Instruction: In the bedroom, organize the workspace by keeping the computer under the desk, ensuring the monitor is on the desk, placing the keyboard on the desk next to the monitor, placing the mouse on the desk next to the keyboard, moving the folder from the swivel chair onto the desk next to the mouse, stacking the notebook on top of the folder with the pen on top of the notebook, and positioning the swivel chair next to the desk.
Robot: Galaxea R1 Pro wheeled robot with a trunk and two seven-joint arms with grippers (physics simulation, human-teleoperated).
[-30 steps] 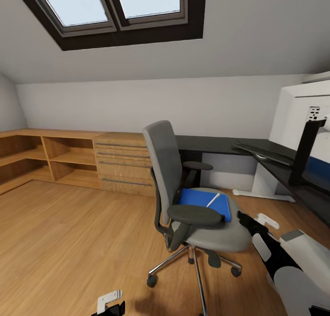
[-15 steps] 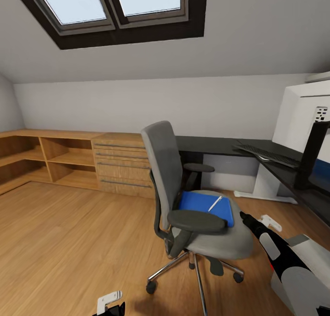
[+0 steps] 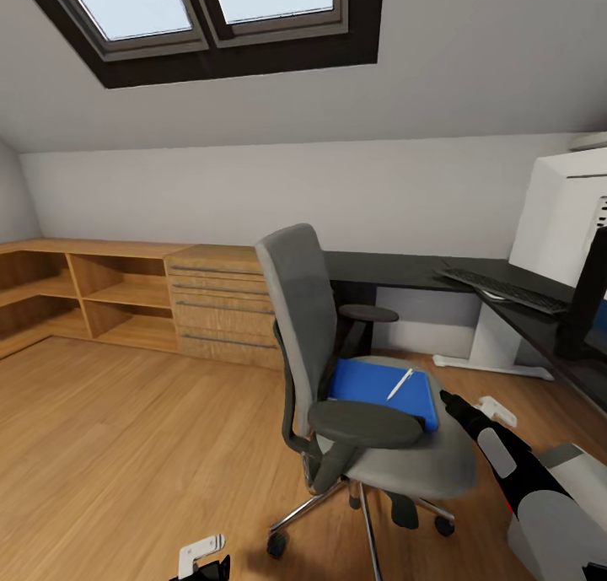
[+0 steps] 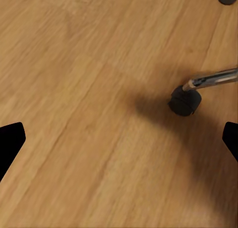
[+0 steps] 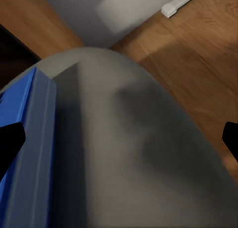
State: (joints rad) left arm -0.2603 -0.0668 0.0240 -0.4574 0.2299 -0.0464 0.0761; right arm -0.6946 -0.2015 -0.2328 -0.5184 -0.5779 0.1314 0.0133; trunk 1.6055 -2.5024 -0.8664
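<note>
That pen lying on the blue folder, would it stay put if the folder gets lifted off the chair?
Probably not. The pen is a thin round stick lying loose on the folder, so it would likely roll or slide once the folder tilts. The folder looks flat and smooth, offering little grip. Lifting it level from the swivel chair may help.

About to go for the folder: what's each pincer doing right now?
Left pincer: open, empty, over the floor.
Right pincer: open, empty, above the swivel chair seat.
</note>
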